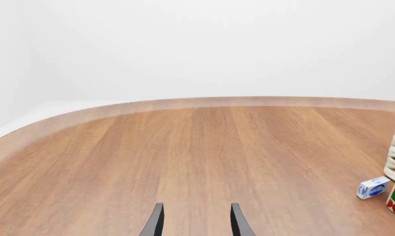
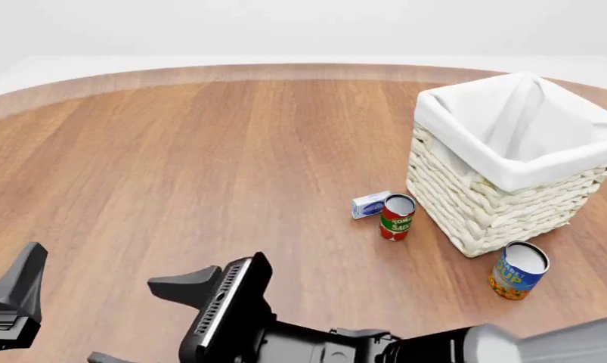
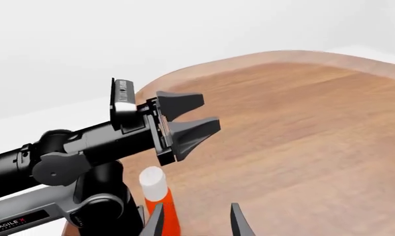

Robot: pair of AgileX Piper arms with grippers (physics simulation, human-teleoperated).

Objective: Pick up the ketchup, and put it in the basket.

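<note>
Right tool (image 3: 196, 222): fingers parted, nothing between them. In the front view it sits at the near edge of the worktop (image 2: 182, 174), turned toward the left side of the scene.
Ketchup (image 3: 159, 201): seen only in the right wrist view; red body, white cap, standing upright, long axis vertical. It lies just ahead of the right tool and slightly toward one finger, close by the left arm's base. Not between the fingers; no contact visible. Its lower part is cut off by the picture edge. In the front view it cannot be made out; it is out of frame, below the picture's near edge.
Left tool (image 3: 187, 118): fingers spread, empty, held above the ketchup in the right wrist view. Its own camera looks out over bare worktop, away from the bottle.
Nearer arm: judged to be the right; its fingers already point at the bottle.
Coming move: judged a short advance with a small sideways correction, to bring the upright bottle between the fingers.
Risk: judged that the near finger could nudge the bottle over.
Tomato can (image 2: 396, 217): upright, mid-worktop, a small white-and-blue box (image 2: 369, 205) just beside it.
Blue can (image 2: 518, 271): upright, near the basket's nearest corner.
Basket (image 2: 484, 204): far right, upright, liner open, no ketchup inside; well apart from the bottle.
</note>
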